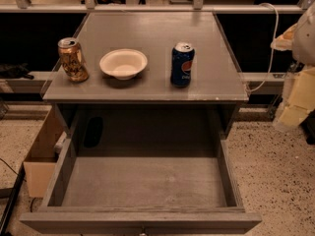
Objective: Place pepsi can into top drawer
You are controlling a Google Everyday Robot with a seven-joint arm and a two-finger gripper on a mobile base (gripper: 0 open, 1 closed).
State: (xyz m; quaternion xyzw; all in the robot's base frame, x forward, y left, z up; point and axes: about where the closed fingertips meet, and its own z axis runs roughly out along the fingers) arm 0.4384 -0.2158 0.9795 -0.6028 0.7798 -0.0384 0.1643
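- On the cabinet top [147, 90], right of the bowl [123, 63], the pepsi can [182, 64] stands upright: long axis vertical, silver top up, logo facing the open drawer [142, 181].
- At the right edge, well apart from the can, hangs the gripper [294, 100]; it is open.
- Likely risks: a glancing approach could tip the can or nudge the bowl, and a high release could topple it inside the drawer.

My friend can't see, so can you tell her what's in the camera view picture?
A pepsi can stands upright on a grey cabinet top, right of a white bowl and a gold-brown can, above the open, empty top drawer. The gripper hangs at the right edge, away from the can.
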